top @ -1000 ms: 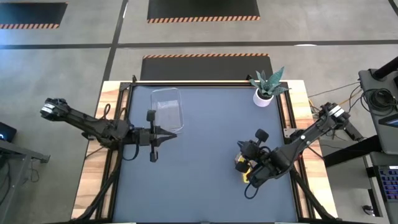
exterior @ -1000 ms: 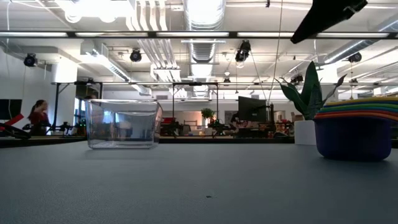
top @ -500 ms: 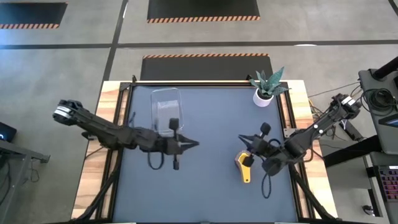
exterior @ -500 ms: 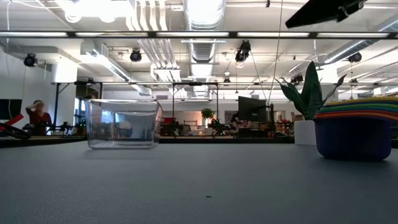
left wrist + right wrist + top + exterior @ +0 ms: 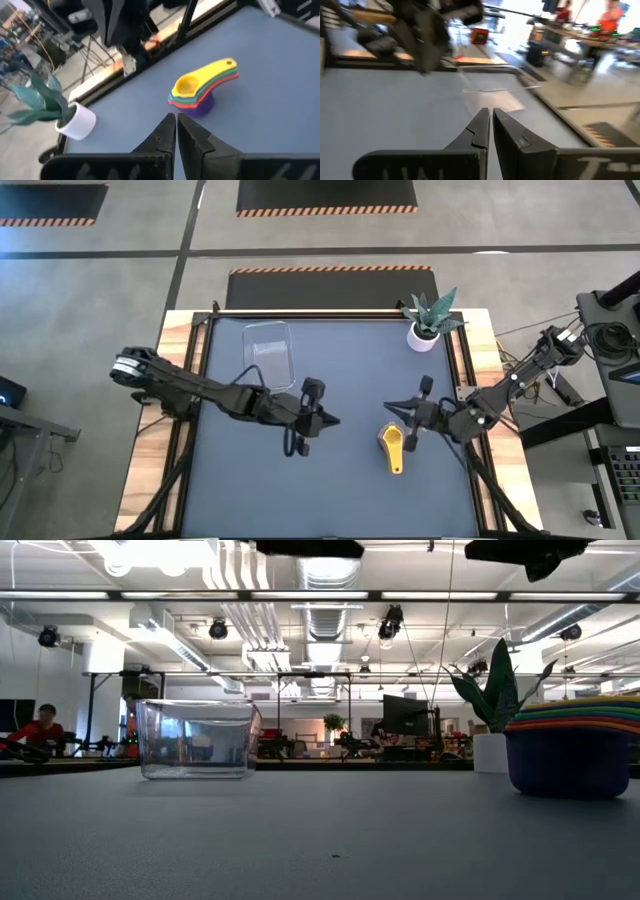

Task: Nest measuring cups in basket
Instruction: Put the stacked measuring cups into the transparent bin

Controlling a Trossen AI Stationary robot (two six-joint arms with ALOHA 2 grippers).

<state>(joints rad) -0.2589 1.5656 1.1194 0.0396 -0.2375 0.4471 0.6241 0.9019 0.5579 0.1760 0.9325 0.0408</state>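
Counts:
- measuring cups (image 5: 392, 444): 1 nested stack, right of centre on table. Layers seen in left wrist view (image 5: 200, 90): yellow top, then green, orange, red, purple at base = 5 colours. Low view (image 5: 572, 745) shows more bands (yellow, green, teal, orange, red over dark blue/purple base), exact no. can't tell.
- basket (image 5: 269, 352): 1, clear, far left.
- plant pot (image 5: 423, 336): 1, white w/ green plant, far right.
- arms: 2. left gripper (image 5: 333, 421) + right gripper (image 5: 389, 407) = 2, both w/ fingers closed together.
- people (image 5: 37, 727): at least 2 in room, far left, low view.
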